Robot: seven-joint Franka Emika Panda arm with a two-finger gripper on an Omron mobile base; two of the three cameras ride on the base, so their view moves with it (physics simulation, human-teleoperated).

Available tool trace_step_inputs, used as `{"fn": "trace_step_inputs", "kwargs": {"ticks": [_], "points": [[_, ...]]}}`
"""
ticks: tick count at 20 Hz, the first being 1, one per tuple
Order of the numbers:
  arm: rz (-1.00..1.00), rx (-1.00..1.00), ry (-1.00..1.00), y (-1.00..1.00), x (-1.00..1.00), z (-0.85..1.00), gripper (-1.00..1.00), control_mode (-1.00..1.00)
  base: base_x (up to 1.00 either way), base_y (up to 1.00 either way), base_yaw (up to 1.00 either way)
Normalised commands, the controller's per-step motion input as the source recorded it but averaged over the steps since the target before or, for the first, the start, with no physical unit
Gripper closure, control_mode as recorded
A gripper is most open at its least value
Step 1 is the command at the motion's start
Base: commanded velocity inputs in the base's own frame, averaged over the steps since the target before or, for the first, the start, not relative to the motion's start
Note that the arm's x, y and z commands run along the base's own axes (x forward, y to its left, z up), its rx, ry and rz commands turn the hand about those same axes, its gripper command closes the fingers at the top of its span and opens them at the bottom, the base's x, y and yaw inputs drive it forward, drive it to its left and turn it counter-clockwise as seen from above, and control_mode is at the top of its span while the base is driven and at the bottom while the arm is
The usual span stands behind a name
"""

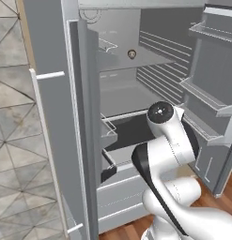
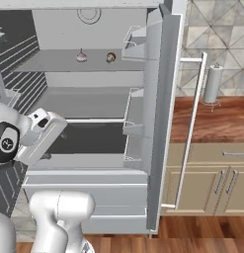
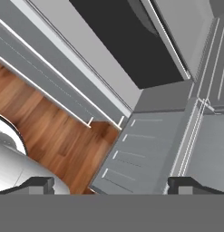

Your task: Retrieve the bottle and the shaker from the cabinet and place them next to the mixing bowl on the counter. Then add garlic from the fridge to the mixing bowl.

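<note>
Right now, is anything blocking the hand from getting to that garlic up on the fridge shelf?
Nothing visible blocks it. Both fridge doors stand open, and the garlic sits in the open on the upper shelf, with a small round item beside it, apart. The hand is open, low by the fridge's bottom, pointing down.

We count 1 open fridge (image 2: 94, 99), 2 fridge doors (image 2: 160, 99) swung wide, 1 garlic bulb (image 2: 81, 56), 1 round brownish item (image 2: 110, 57) beside it, 1 paper towel roll (image 2: 212, 84), 1 wooden counter (image 2: 212, 123), 2 cabinet doors (image 2: 217, 185) beneath
</note>
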Motion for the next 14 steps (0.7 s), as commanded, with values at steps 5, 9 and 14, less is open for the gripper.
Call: {"fn": "trace_step_inputs", "kwargs": {"ticks": [5,9,14], "points": [[0.00,0.00,0.00,0.00,0.00,0.00,-1.00,1.00,0.36,-0.26,0.00],[0.00,0.00,0.00,0.00,0.00,0.00,-1.00,1.00,0.28,-0.26,0.00],[0.00,0.00,0.00,0.00,0.00,0.00,-1.00,1.00,0.43,-0.07,0.00]]}}
